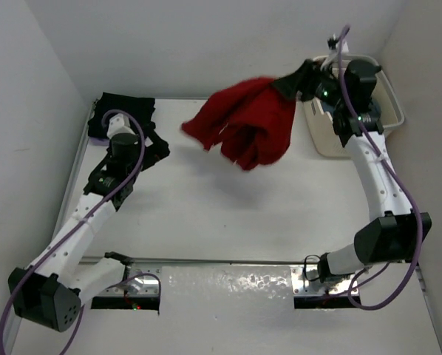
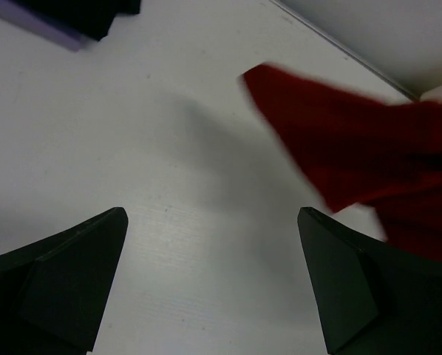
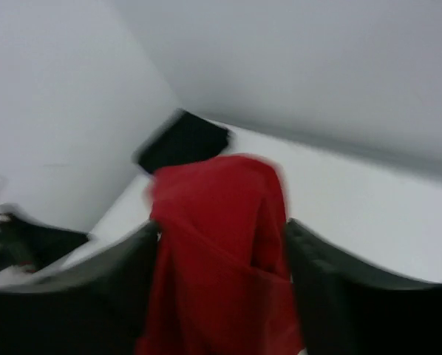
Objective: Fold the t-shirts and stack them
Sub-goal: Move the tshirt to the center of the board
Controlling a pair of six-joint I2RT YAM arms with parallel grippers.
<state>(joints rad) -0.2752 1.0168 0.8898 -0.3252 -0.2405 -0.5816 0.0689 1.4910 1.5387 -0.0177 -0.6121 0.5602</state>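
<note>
Top external view shows the red t-shirt [image 1: 247, 126] up in the air. It hangs down from the right gripper [image 1: 304, 81], whose fingers are opening around one end of it. The right wrist view shows red cloth filling the gap between those two dark fingers [image 3: 95, 296]. The shirt is soft and floppy, all bunched in loose folds, so it is not folded yet.

The left gripper [image 1: 153, 148] holds nothing. Its fingers [image 2: 66, 281] are spread wide apart over the bare white table [image 2: 169, 148], and a corner of the red shirt dangles just past the right-hand finger.

Beyond the left fingers, in the far corner, the black t-shirt [image 1: 121, 111] lies flat in a neat square. A thin strip of the lavender t-shirt [image 2: 55, 29] peeks out under it. So I think two shirts are folded and stacked.

The hard cream basket [image 1: 395, 111] sits right behind the right fingers. I cannot tell if the teal shirt is in it. The red one needs laying flat, folding and stacking.
</note>
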